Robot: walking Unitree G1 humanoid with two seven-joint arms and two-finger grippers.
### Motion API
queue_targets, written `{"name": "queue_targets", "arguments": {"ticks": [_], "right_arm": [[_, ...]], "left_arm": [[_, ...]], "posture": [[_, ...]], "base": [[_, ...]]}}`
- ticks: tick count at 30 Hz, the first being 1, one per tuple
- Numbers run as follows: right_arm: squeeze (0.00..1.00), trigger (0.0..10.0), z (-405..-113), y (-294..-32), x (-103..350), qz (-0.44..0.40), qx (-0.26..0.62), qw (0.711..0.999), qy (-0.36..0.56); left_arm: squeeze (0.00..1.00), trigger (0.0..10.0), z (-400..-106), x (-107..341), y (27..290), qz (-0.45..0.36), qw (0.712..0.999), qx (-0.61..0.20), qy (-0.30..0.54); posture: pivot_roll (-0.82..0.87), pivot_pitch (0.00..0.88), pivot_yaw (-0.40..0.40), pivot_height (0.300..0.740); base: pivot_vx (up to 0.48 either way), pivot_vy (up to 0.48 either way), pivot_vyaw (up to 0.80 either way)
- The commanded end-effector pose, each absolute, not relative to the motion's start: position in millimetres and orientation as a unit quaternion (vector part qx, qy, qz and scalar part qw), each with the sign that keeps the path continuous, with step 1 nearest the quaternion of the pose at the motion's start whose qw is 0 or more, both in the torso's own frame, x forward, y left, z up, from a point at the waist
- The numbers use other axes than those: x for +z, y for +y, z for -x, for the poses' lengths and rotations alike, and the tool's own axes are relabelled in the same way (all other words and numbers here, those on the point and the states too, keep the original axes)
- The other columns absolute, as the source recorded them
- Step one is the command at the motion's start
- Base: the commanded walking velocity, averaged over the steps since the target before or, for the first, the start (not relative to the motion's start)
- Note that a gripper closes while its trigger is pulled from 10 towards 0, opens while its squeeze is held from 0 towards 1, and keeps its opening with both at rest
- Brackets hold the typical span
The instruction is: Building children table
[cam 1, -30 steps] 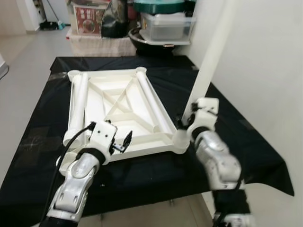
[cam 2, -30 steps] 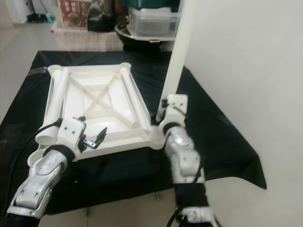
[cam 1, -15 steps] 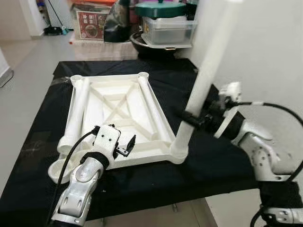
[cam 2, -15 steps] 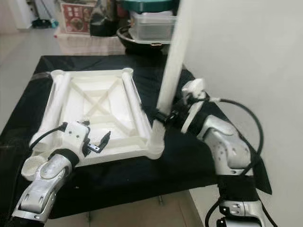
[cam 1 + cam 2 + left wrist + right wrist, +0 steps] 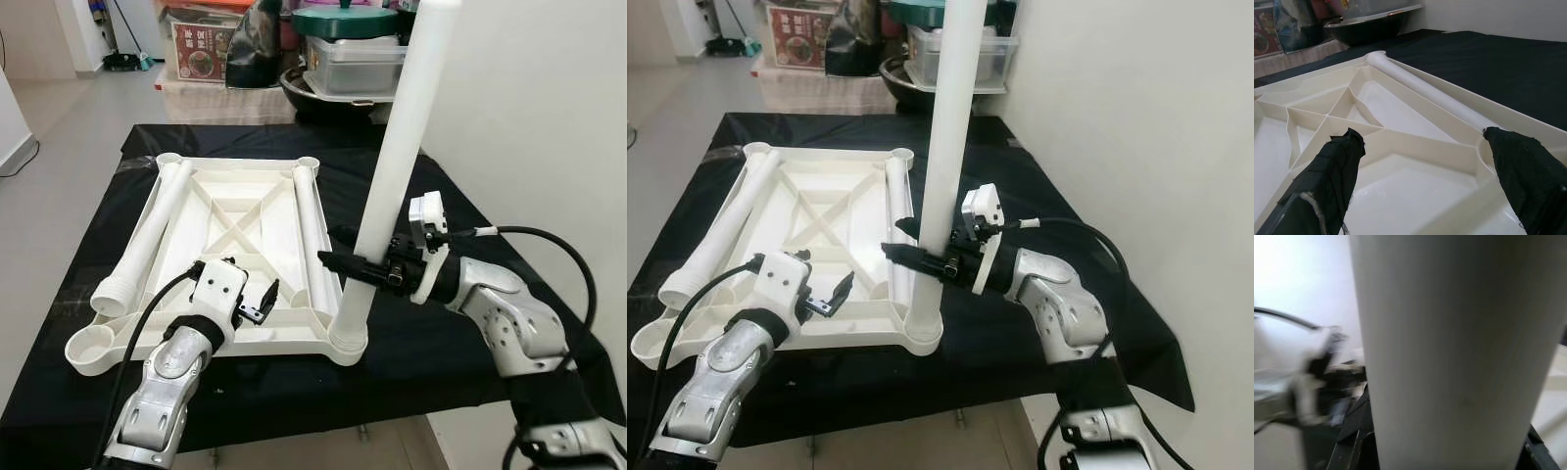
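Observation:
The white tabletop [image 5: 220,346] lies upside down on a table draped in black cloth [image 5: 431,338]. One white table leg [image 5: 394,166] stands nearly upright in the near right corner socket. My right gripper [image 5: 345,262] is shut on this leg from the right, low down, and the leg [image 5: 1459,347] looms close in the right wrist view. Two more legs lie on the tabletop, one along its left side [image 5: 147,240] and one along its right side [image 5: 312,230]. My left gripper [image 5: 261,300] hovers open over the tabletop's near edge, holding nothing [image 5: 1425,181].
The near left corner socket [image 5: 93,348] is an open cup. Behind the table stand a dark pot [image 5: 323,93], a lidded plastic box [image 5: 353,64] and a carton [image 5: 204,51]. A white wall [image 5: 549,127] runs close along the right. Open floor lies to the left.
The camera has shifted. My right arm has swung out to the right and now grips the leg from the side. The leg has gone from leaning right to nearly upright.

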State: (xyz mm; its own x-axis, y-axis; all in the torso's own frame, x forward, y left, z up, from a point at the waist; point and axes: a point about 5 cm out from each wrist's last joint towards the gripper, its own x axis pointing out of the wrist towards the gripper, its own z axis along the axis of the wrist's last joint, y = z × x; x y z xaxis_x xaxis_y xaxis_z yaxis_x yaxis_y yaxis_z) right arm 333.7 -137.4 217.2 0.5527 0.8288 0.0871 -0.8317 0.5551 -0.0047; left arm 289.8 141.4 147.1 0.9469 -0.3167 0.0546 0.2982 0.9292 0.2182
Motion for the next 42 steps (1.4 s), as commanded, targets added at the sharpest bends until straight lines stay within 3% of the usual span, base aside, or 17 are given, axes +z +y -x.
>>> {"name": "queue_targets", "arguments": {"ticks": [1, 2, 3, 5, 7, 11, 13, 14, 19, 20, 22, 23, 26, 29, 33, 36, 42], "right_arm": [[0.00, 0.0, -345.0, -150.8, 204.3, -0.022, 0.385, 0.922, -0.010], [0.00, 0.0, -352.3, -158.9, 195.6, -0.016, 0.302, 0.953, 0.015], [0.00, 0.0, -352.3, -158.9, 195.6, -0.016, 0.302, 0.953, 0.015], [0.00, 0.0, -356.6, -171.0, 184.0, -0.003, 0.174, 0.984, 0.048], [0.00, 0.0, -356.6, -171.0, 184.0, -0.003, 0.174, 0.984, 0.048], [0.00, 0.0, -342.5, -173.8, 175.8, 0.011, -0.022, 0.998, 0.060], [0.00, 0.0, -337.6, -164.8, 177.0, 0.013, -0.031, 0.998, 0.058], [0.00, 10.0, -334.8, -152.1, 177.5, -0.003, -0.021, 0.998, 0.059], [0.00, 10.0, -333.2, -136.8, 181.0, -0.028, 0.005, 0.998, 0.049], [1.00, 10.0, -339.2, -140.7, 195.5, -0.024, 0.017, 0.999, 0.019], [1.00, 10.0, -342.7, -145.2, 202.4, -0.020, 0.015, 1.000, 0.009], [0.00, 10.0, -347.5, -151.5, 214.5, -0.035, 0.022, 0.999, -0.012], [0.00, 10.0, -353.7, -159.9, 238.4, -0.109, 0.069, 0.990, -0.061], [0.00, 10.0, -345.9, -155.4, 253.1, -0.197, 0.236, 0.947, -0.095], [0.00, 10.0, -316.7, -138.4, 250.7, -0.162, 0.423, 0.886, -0.099], [0.00, 10.0, -303.9, -129.6, 241.0, -0.126, 0.497, 0.855, -0.080], [0.00, 10.0, -297.9, -115.2, 221.0, -0.078, 0.555, 0.827, -0.042]], "left_arm": [[0.00, 10.0, -288.1, 145.0, 139.0, -0.113, 0.980, -0.161, -0.041], [0.00, 10.0, -288.2, 144.7, 138.5, -0.113, 0.979, -0.162, -0.040], [0.00, 10.0, -288.2, 144.7, 138.5, -0.113, 0.979, -0.162, -0.040], [0.00, 10.0, -288.6, 144.6, 138.6, -0.113, 0.979, -0.164, -0.040], [0.00, 10.0, -288.6, 144.6, 138.6, -0.113, 0.979, -0.164, -0.040], [0.00, 10.0, -289.4, 144.8, 137.8, -0.113, 0.978, -0.168, -0.039], [0.00, 10.0, -289.5, 144.7, 137.6, -0.113, 0.978, -0.170, -0.039], [0.00, 10.0, -289.5, 144.7, 137.5, -0.113, 0.978, -0.171, -0.038], [0.00, 10.0, -289.8, 144.6, 137.0, -0.113, 0.978, -0.172, -0.038], [0.00, 10.0, -290.3, 144.7, 136.3, -0.112, 0.978, -0.172, -0.039], [0.00, 10.0, -290.6, 144.7, 136.2, -0.112, 0.978, -0.172, -0.039], [0.00, 10.0, -290.7, 144.7, 136.1, -0.112, 0.978, -0.172, -0.039], [0.00, 10.0, -290.6, 144.3, 135.7, -0.110, 0.978, -0.172, -0.039], [0.00, 10.0, -290.6, 143.3, 134.0, -0.109, 0.978, -0.173, -0.039], [0.00, 10.0, -291.4, 144.4, 134.4, -0.109, 0.978, -0.173, -0.040], [0.00, 10.0, -291.5, 144.7, 136.2, -0.110, 0.978, -0.171, -0.040], [0.00, 10.0, -290.7, 144.9, 137.4, -0.112, 0.978, -0.169, -0.040]], "posture": [[0.06, 0.000, -0.115, 0.740], [0.06, 0.000, -0.115, 0.740], [0.06, 0.000, -0.115, 0.740], [0.05, 0.000, -0.108, 0.740], [0.05, 0.000, -0.108, 0.740], [0.04, 0.000, -0.095, 0.740], [0.04, 0.000, -0.093, 0.740], [0.04, 0.000, -0.092, 0.740], [0.04, 0.000, -0.090, 0.740], [0.04, 0.000, -0.093, 0.740], [0.03, 0.000, -0.093, 0.740], [0.03, 0.000, -0.093, 0.740], [0.03, 0.000, -0.094, 0.740], [0.03, 0.000, -0.099, 0.740], [0.04, 0.000, -0.101, 0.740], [0.04, 0.000, -0.102, 0.740], [0.06, 0.000, -0.111, 0.740]], "base": [[0.000, 0.000, 0.00], [0.000, 0.000, 0.00], [0.000, 0.000, 0.00], [0.000, 0.000, 0.00], [0.000, 0.000, 0.00], [0.000, 0.000, 0.00], [0.000, 0.000, 0.00], [0.000, 0.000, 0.00], [0.000, 0.000, 0.00], [0.000, 0.000, 0.00], [0.000, 0.000, 0.00], [0.000, 0.000, 0.00], [0.000, 0.000, 0.00], [0.000, 0.000, 0.00], [0.000, 0.000, 0.00], [0.000, 0.000, 0.00], [0.000, 0.000, 0.00]]}}
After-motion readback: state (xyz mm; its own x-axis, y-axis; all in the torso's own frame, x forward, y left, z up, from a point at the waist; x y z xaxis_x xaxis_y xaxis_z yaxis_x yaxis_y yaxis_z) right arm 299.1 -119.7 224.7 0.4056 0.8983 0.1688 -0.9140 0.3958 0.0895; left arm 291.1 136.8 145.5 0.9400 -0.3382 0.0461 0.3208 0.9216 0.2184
